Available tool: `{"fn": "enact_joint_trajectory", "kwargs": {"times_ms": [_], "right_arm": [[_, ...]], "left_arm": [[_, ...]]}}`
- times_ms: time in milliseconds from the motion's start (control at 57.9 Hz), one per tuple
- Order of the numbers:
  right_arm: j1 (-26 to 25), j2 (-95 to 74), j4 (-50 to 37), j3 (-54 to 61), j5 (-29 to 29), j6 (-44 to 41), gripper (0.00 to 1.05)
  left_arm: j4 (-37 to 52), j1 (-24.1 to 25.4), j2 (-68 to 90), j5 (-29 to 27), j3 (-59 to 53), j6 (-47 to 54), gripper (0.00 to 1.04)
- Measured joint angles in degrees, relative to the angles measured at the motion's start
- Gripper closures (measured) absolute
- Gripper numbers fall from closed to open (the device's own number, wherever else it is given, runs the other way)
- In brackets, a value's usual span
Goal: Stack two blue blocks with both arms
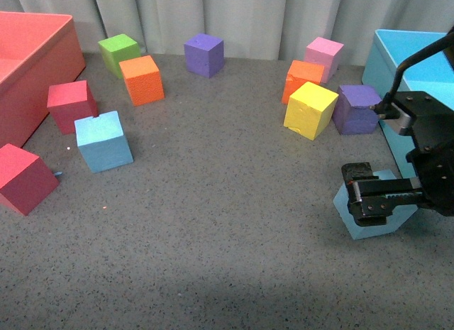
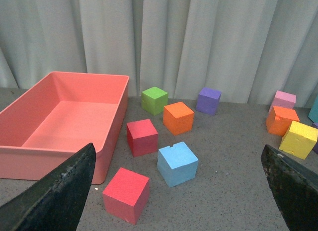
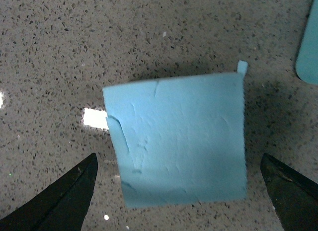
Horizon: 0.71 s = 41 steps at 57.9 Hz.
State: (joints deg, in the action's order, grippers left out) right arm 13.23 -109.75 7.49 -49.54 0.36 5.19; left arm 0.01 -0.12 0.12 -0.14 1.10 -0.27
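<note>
One blue block (image 1: 376, 229) lies on the table (image 1: 227, 266) at the front right, just beside the turquoise bin (image 1: 408, 57). The right gripper (image 1: 363, 194) hangs over it. In the right wrist view this block (image 3: 179, 144) sits between the two fingers (image 3: 64, 198). They are spread wide, stand apart from its sides and hold nothing. The top face of the block has dents and one small torn corner.

The other blue block (image 1: 103, 140) rests on the left part of the table, well apart from the first. A red cube (image 1: 71, 104) stands just behind it, and a second red cube (image 1: 25, 177) is near it at the front left. The red bin (image 1: 42, 53) is further left.

The left gripper (image 2: 174, 201) shows only in the left wrist view. Its fingers (image 2: 57, 196) are also wide apart and empty, and the other blue block (image 2: 177, 163) lies ahead of it, not touched.

Behind the right block, a yellow cube (image 1: 310, 110) and a purple cube (image 1: 356, 108) stand side by side.
</note>
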Motion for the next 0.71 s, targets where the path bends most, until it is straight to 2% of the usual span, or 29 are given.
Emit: {"fn": "enact_joint_trajectory", "kwargs": {"times_ms": [173,380,466,708], "right_arm": [[0.22,-5.31,2.58,-4.81,1.4,-0.42,0.1],[0.02,-7.85,5.68,-7.04,2.58,-0.94,0.4],[-0.02,-7.85,5.95,-7.3,2.54,-0.81,0.49],[2.27,-3.41,6.69,-7.96,-0.59,3.04,0.56]], "left_arm": [[0.0,0.0,0.0,0.0,0.0,0.0,0.07],[0.0,0.0,0.0,0.0,0.0,0.0,0.07],[0.0,0.0,0.0,0.0,0.0,0.0,0.07],[0.0,0.0,0.0,0.0,0.0,0.0,0.07]]}}
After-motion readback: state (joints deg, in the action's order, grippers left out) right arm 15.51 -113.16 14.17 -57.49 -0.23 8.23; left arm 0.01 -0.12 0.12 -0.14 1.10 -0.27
